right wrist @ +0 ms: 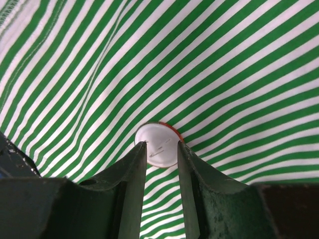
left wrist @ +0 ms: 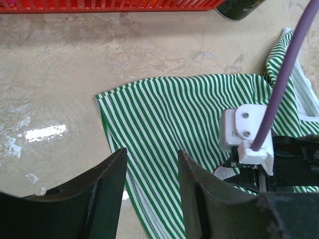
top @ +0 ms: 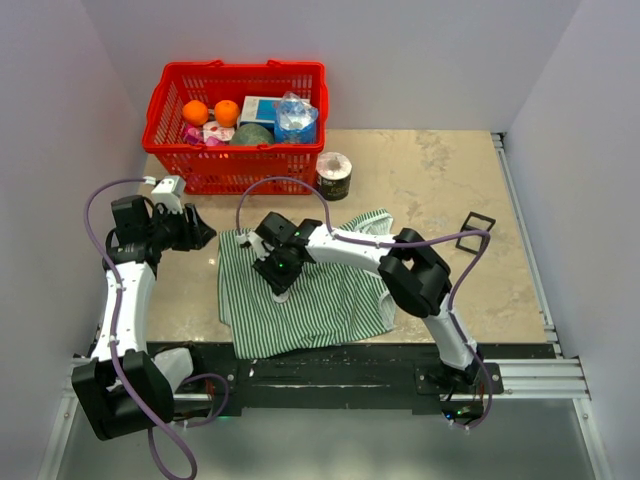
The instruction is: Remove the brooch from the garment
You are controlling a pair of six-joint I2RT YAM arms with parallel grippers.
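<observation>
Table (top: 450, 190): pale stone-look top, carries everything. Garment (top: 320, 310) is the landmark: green/white striped top, spread flat-ish at the table's near edge, a bit rumpled at its far right corner.

Red basket (top: 165, 100) sits beyond the garment, to the far left, close to it, w/ two oranges and packets inside.

Right arm reaches across the garment from its right side. Right gripper (right wrist: 161, 149) points down onto the cloth left of the garment's centre. Left gripper (left wrist: 152, 154) hovers left of the garment, just off its left edge over bare table. Its fingers are apart w/ nothing between them.

Tape roll (top: 333, 175) stands just beyond the garment's far edge. Small black square frame (top: 478, 222) lies to the right of the garment, apart from it.

Brooch (right wrist: 157, 137): white disc w/ a red sliver at its rim, lying on the garment's stripes. Right fingers sit one on each side of it, tips on its edges. They are still closing on it, tho the close-up angle makes the contact hard to confirm.
</observation>
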